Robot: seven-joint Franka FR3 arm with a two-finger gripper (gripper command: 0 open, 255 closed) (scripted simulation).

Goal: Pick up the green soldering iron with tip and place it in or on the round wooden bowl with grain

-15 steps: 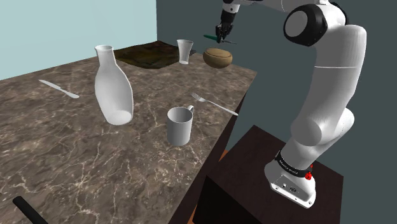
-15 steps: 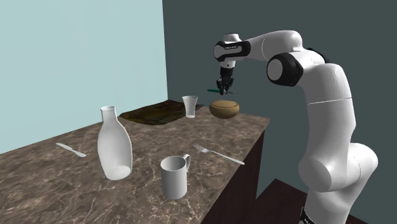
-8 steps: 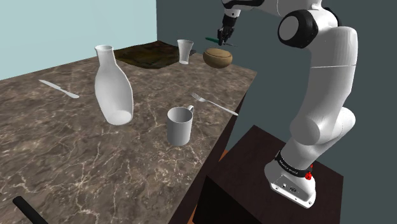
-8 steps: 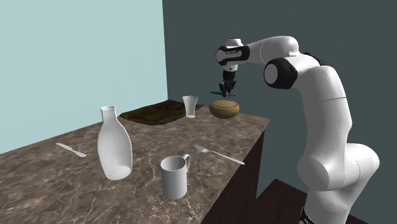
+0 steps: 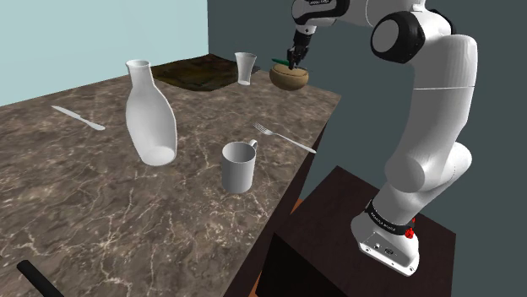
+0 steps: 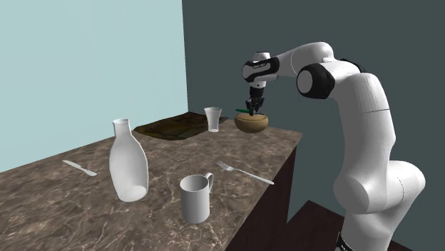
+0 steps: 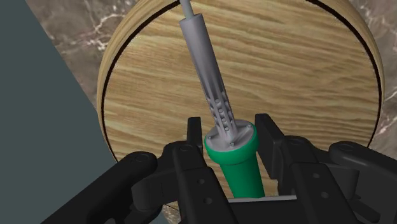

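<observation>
Green at the handle, the soldering iron (image 5: 278,61) sat in the gripper (image 5: 292,62) just over the wooden bowl (image 5: 290,78) at the far end of the marble counter (image 5: 84,194) in the shoulder view. The second exterior view agreed. In the wrist view both fingers (image 7: 194,132) clasped the handle, its grey tip over the bowl's grain.

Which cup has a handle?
The big mug near the fork has a handle; the small cup beside the wooden bowl has none.

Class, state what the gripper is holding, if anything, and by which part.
The gripper holds the soldering iron by its green handle, just behind the grey barrel, above the wooden bowl.
</observation>
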